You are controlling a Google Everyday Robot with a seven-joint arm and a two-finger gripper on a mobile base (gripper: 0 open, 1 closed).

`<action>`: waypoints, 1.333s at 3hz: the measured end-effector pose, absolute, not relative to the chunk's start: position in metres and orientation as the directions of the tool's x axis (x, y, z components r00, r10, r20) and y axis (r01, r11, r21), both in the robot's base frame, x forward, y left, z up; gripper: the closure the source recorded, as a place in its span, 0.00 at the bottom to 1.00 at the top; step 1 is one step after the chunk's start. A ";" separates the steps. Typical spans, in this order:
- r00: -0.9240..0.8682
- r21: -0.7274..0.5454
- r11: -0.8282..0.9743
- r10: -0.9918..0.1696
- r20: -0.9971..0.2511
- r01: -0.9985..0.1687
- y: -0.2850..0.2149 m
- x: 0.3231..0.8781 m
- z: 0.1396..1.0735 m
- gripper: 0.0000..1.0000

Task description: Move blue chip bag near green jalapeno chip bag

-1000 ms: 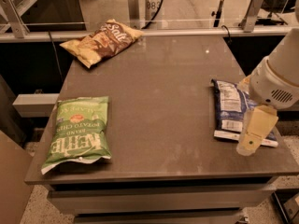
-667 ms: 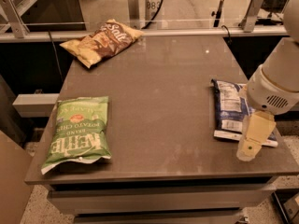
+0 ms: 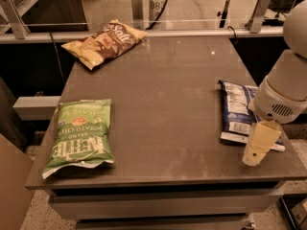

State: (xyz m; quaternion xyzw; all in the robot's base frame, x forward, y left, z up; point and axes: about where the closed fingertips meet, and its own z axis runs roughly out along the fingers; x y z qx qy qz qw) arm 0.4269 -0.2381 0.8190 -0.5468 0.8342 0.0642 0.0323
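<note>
The blue chip bag (image 3: 236, 113) lies flat near the right edge of the grey table (image 3: 168, 104), its white label panel facing up. The green jalapeno chip bag (image 3: 81, 133) lies flat at the front left corner, far from the blue bag. My gripper (image 3: 253, 158) hangs from the white arm (image 3: 283, 95) at the front right, just over the blue bag's near right corner and pointing down at the table. The arm hides the bag's right side.
A brown-and-yellow "Salt" bag (image 3: 105, 42) lies at the table's back left corner. A rail with metal posts (image 3: 139, 6) runs behind the table. The table's front edge is close below the gripper.
The gripper has sunk slightly toward the table by the blue bag's near corner. None of the bags has moved.
</note>
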 end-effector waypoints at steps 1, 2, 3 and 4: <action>-0.402 0.060 0.398 -0.909 -0.109 -0.916 -0.241 0.432 0.818 0.41; -0.400 0.055 0.397 -0.910 -0.107 -0.916 -0.242 0.434 0.819 0.64; -0.400 0.054 0.396 -0.910 -0.107 -0.916 -0.242 0.434 0.822 0.87; -0.400 0.054 0.396 -0.910 -0.107 -0.917 -0.242 0.434 0.823 1.00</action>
